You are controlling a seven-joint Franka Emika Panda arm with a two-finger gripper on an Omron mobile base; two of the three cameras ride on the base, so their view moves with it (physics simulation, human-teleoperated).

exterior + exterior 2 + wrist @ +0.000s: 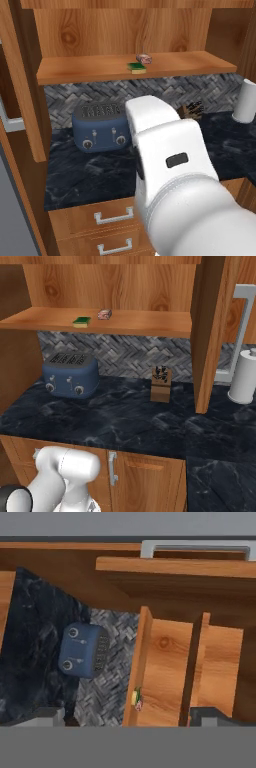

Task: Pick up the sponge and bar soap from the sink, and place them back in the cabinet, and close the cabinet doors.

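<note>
No readable text, labels or numbers on anything here; the toaster front is unmarked

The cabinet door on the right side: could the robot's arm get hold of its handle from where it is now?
Probably yes. The cabinet door stands swung open with its silver handle exposed above the counter, and nothing blocks it. The end effector is open and empty.

The white arm rises large in the left base view, elbow bent; the gripper is rolled sideways, its jaws spread wide and empty
</note>
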